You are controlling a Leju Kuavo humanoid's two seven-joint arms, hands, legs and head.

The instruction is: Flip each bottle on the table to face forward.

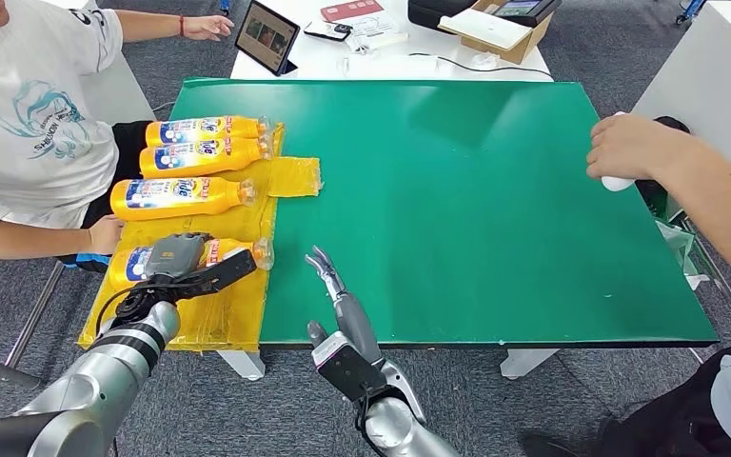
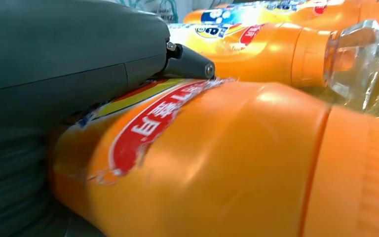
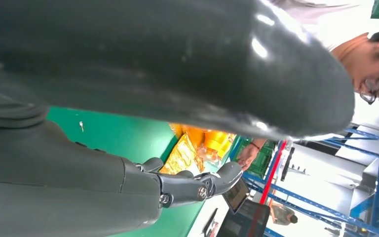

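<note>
On the near-left yellow sheet (image 1: 290,177), left hand (image 1: 183,259) lies over the nearest bottle (image 1: 233,252); three farther bottles (image 1: 179,195) show labels, seemingly done; right hand (image 1: 335,290) hovers empty, fingers apart.

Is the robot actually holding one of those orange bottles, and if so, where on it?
Its left hand rests over the nearest bottle, around the labelled body; a closed grip cannot be told. The right hand holds nothing.

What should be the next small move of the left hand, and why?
Probably roll the nearest bottle a little toward its front. The left hand already lies over it, pressed against its label, while the right hand hovers open beside it, holding nothing.
</note>
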